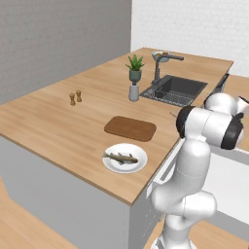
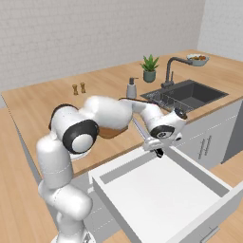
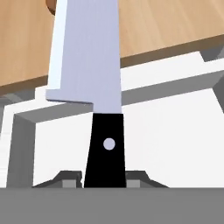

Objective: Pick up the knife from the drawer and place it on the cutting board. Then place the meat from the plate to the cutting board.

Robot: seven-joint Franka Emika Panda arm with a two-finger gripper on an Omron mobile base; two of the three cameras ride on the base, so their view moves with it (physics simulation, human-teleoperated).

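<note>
Knife [image 3: 89, 61] tip beyond frame edge, handle in hand [image 3: 104, 177].

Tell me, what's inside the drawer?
The drawer looks bare and white inside. The knife is lifted above it, shut in the gripper. The corner under the arm is hidden.

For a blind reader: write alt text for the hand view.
The gripper is shut on the black handle of the knife, whose grey blade points up the frame. Behind it lie the open white drawer and the wooden countertop.
</note>
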